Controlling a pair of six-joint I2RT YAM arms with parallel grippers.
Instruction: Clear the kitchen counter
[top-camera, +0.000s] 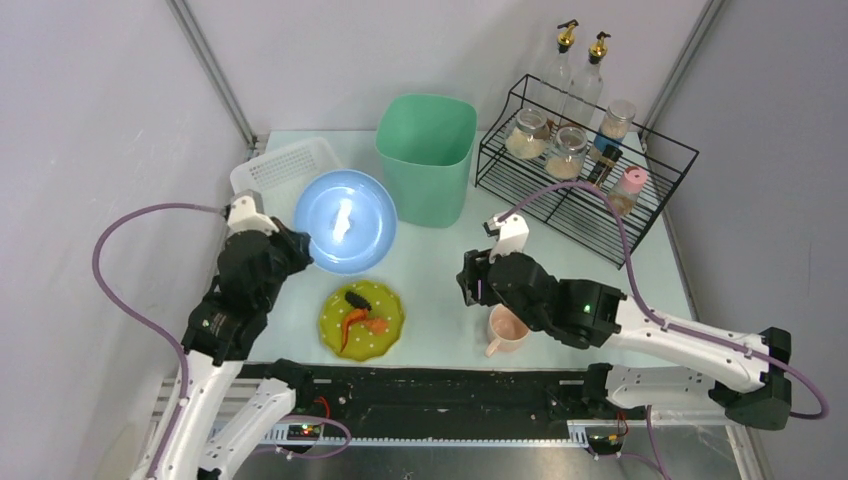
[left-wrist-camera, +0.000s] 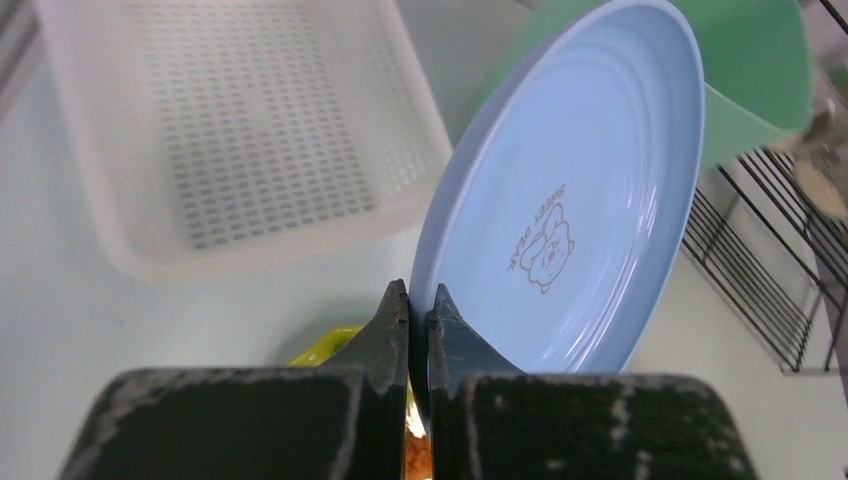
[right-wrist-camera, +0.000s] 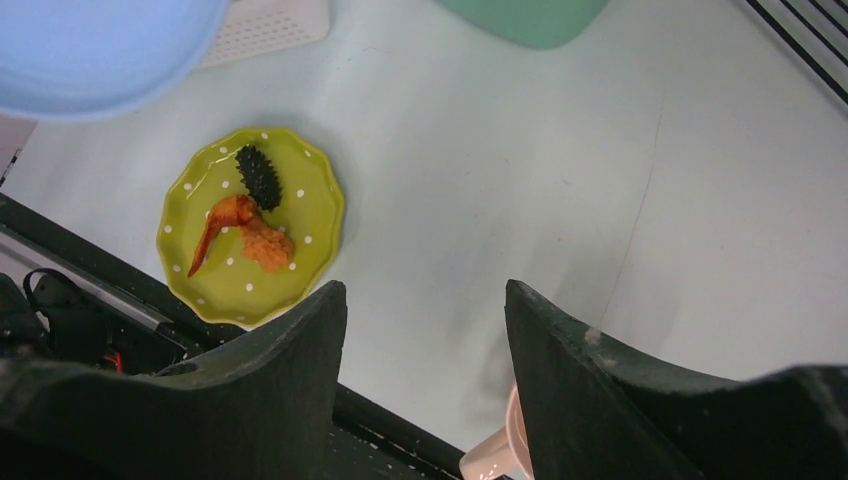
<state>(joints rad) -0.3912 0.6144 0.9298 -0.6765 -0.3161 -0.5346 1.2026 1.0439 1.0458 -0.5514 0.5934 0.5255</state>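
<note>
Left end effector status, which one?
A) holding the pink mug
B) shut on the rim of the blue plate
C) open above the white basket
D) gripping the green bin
B: in the left wrist view the left end effector has its fingers pinched together on the near rim of the blue plate, and nothing else sits between them.

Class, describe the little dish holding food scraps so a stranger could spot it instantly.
Find the pale kitchen counter and its black rail in front. Just behind that rail, left of the pink mug, sits a small plate. Unlike the blue plate, it is lime green, white-dotted, scalloped and holds food.
</note>
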